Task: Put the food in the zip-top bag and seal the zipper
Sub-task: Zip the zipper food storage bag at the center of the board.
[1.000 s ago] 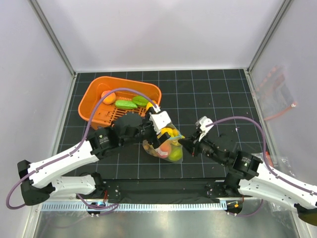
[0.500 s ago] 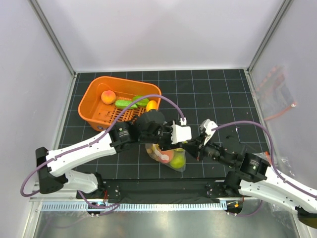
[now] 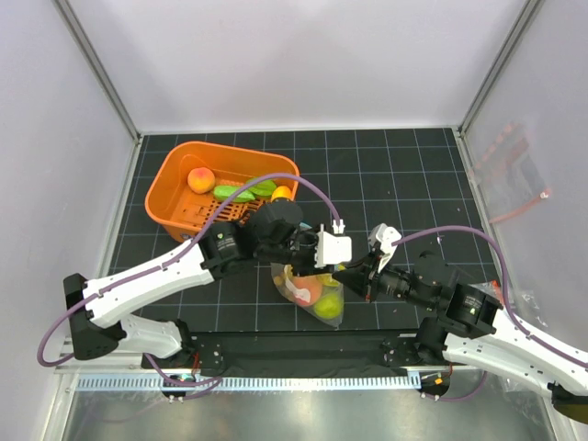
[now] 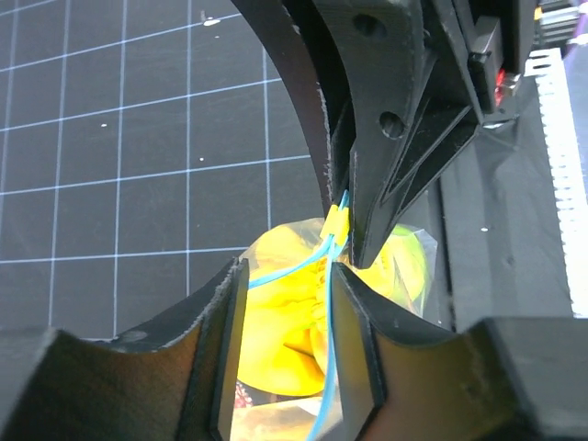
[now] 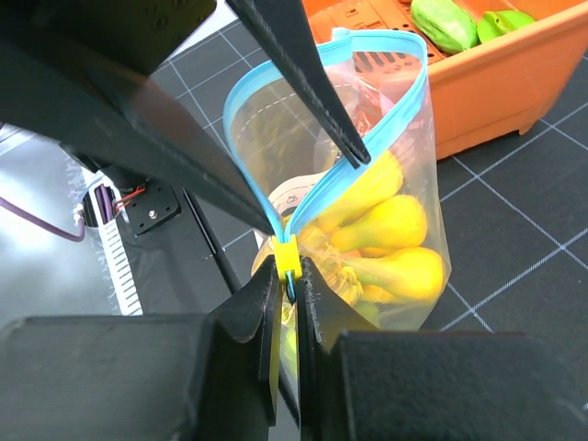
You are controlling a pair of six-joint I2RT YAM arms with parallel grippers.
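Two arms, one basket, two bags, one gridded black table (image 3: 413,175).

Item 1: orange slotted basket (image 3: 230,149), far left of the table. It holds four pieces: one peach (image 3: 200,178), two green pieces (image 3: 234,193), and one orange-yellow piece (image 3: 281,194) partly hidden under a cable.

Item 2: zip-top bag (image 3: 317,296), clear, standing at the near centre of the table between the two grippers, its mouth gaping. It holds food (image 3: 310,289) in a heap. The yellow banana lobes (image 5: 395,220) number at least three, with something orange-pink and something green-yellow below them. An exact count cannot be made through the plastic.

Item 3: zipper (image 5: 421,78), a teal strip looping round the bag's mouth and not pressed together.

Item 4: second clear bag with a pink-red strip (image 3: 510,175), at the right wall, well apart.

Item 5: left arm (image 3: 156,276), reaching across from the near left, wrist above the bag. The left gripper (image 4: 289,271) has its jaws apart, astride the two teal strips.

Item 6: right arm (image 3: 478,322), stretched low from the near right. The right gripper (image 5: 288,271) is pinched tight on the zipper's yellow end tab.
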